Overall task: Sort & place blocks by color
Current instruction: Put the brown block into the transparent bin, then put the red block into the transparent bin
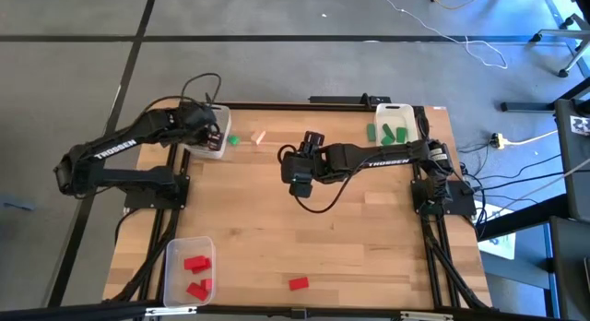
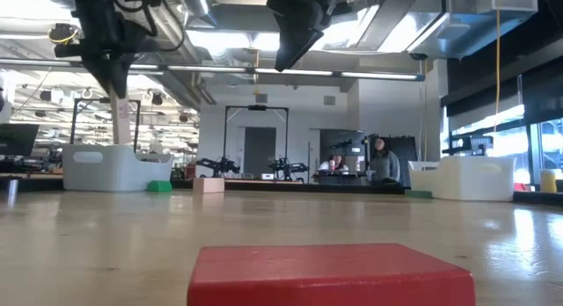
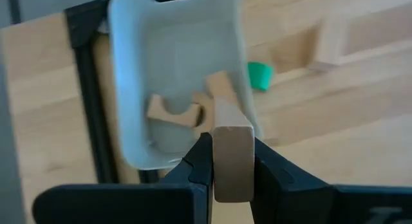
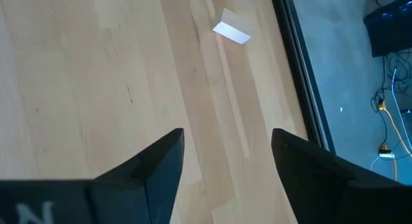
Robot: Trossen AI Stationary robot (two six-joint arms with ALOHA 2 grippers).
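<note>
Our left pincer (image 3: pixel 232 169) is clamped on a pale wooden block (image 3: pixel 232 153) and hangs over the clear bin (image 1: pixel 210 146) at the far left of the surface (image 1: pixel 369 238). That bin already holds three wooden pieces (image 3: pixel 183 108). To finish this step well, we judge we should centre the block over the bin's open middle, away from the near wall, lower a little, then release, so it does not bounce off the rim.

Our right pincer (image 4: pixel 225 156) stands wide and empty above bare wood near the middle of the surface, with a loose wooden block (image 4: pixel 232 32) ahead of it at the far edge.

Around us: a green block (image 1: pixel 233 139) lies just right of the wooden bin, and the loose wooden one (image 1: pixel 259 136) is just beyond it. A bin at the far right (image 1: pixel 396 112) holds green blocks (image 1: pixel 395 132). A near-left bin (image 1: pixel 175 256) holds red blocks (image 1: pixel 196 275), and one red block (image 1: pixel 298 283) sits loose near the front edge. Nothing blocks the drop; the two arms are well apart.
</note>
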